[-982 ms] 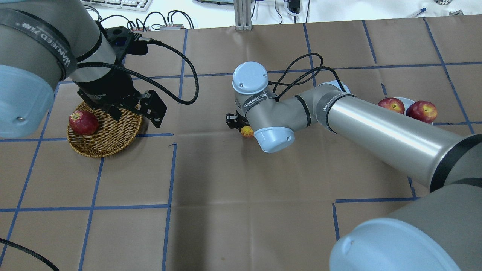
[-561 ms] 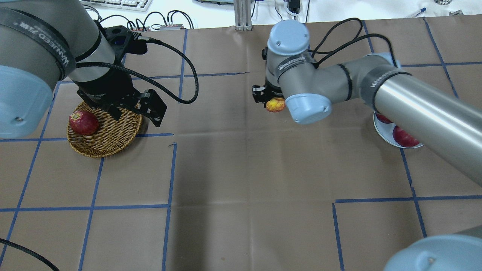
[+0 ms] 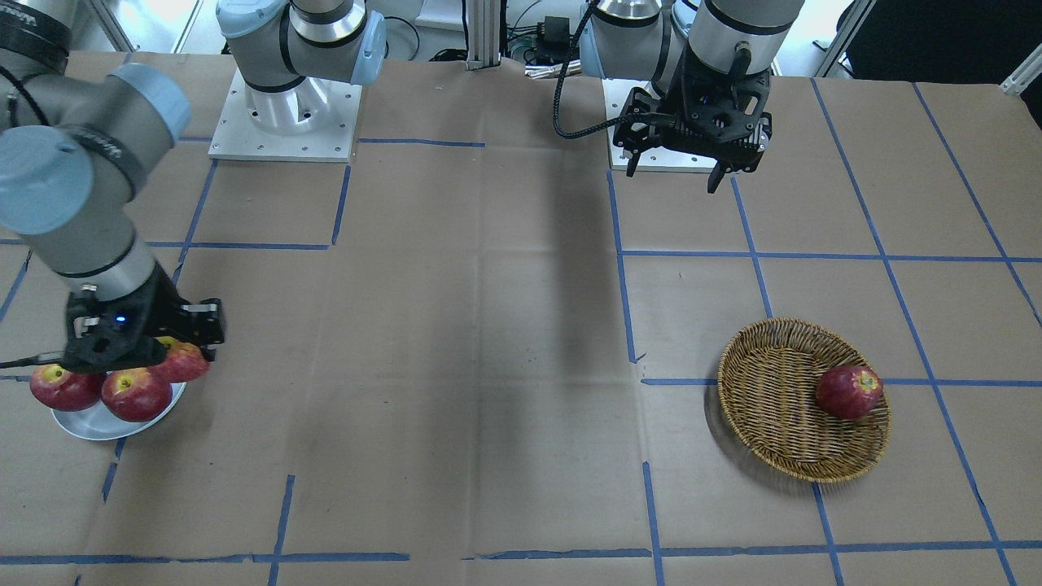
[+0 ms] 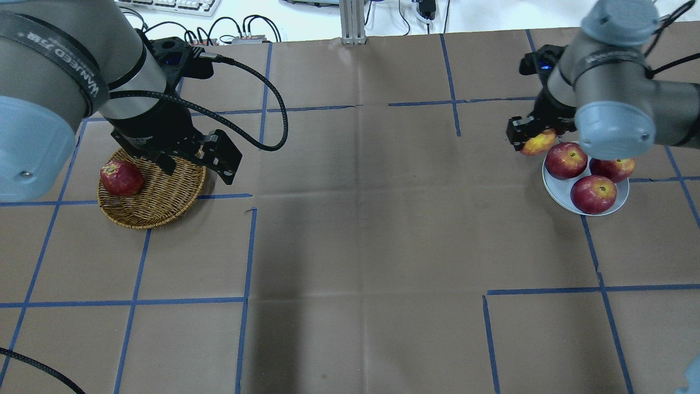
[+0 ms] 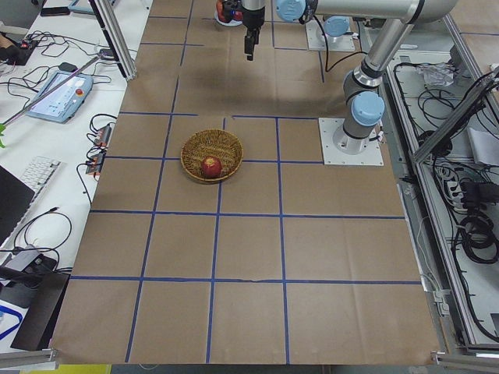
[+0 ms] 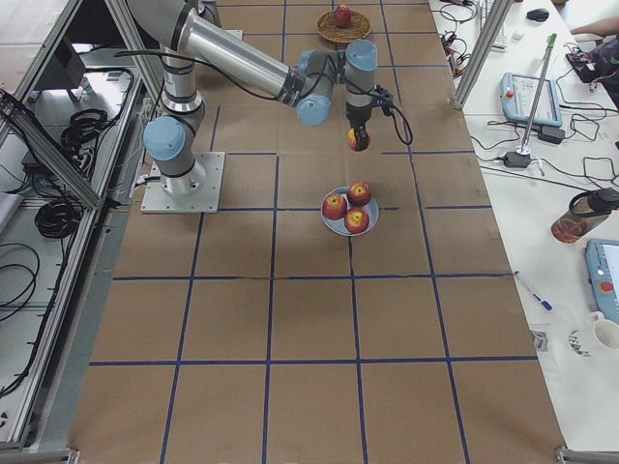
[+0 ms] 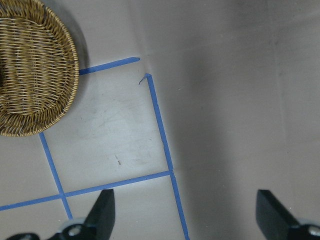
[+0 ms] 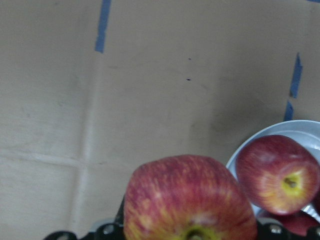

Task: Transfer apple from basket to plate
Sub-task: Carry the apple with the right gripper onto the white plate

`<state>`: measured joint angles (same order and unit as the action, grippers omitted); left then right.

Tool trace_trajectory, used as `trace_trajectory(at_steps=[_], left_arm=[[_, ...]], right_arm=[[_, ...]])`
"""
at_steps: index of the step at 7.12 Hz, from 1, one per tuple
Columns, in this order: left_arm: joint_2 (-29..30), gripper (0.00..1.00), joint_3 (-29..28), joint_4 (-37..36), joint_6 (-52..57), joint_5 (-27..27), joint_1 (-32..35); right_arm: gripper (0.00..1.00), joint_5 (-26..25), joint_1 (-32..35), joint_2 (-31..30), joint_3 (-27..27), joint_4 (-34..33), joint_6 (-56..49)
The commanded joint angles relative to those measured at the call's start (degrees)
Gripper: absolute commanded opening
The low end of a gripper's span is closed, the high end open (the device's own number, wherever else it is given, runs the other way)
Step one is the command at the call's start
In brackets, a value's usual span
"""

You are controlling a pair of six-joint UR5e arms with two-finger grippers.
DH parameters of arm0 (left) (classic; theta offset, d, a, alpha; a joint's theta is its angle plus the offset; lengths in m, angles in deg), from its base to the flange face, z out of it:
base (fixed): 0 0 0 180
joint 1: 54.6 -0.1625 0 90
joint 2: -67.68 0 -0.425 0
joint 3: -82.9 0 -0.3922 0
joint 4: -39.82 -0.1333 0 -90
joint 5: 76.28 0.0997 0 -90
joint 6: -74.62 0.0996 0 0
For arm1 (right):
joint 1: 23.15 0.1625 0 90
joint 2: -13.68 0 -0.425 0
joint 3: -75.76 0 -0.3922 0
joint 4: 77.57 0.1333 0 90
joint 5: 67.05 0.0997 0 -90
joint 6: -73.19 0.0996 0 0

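My right gripper is shut on the pinkish-red streaked apple and holds it in the air just beside the pale plate, at the rim nearest the table's middle. The right wrist view shows the apple between the jaws, with the plate's rim to its right. In the front view the apple hangs over the plate's edge. My left gripper is open and empty, hovering beside the wicker basket.
Three darker red apples lie on the plate. One dark red apple lies in the basket. Blue tape lines cross the brown paper table cover.
My right arm has swung from the table's middle to the plate, carrying the apple. The left arm has not moved.
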<state>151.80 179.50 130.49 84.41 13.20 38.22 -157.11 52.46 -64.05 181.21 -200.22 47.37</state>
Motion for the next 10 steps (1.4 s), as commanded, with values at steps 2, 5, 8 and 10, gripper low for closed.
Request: trace_trajectory(at_steps=[2, 5, 8, 10], left_arm=[[-0.1, 0.99, -0.1, 0.0, 0.0, -0.1, 0.0], [-0.1, 0.99, -0.1, 0.0, 0.0, -0.1, 0.0], [-0.2, 0.99, -0.1, 0.0, 0.0, -0.1, 0.0], [-0.2, 0.99, -0.1, 0.0, 0.0, -0.1, 0.0]], right_arm=[[0.63, 0.2, -12.8, 0.4, 1.1, -0.6, -20.2], [0.64, 0.2, -13.0, 4.1, 2.0, -4.1, -20.2], [0.65, 0.5, -12.9, 4.2, 1.8, -4.3, -19.9], [1.00, 2.7, -12.9, 4.0, 1.9, -4.0, -19.6]])
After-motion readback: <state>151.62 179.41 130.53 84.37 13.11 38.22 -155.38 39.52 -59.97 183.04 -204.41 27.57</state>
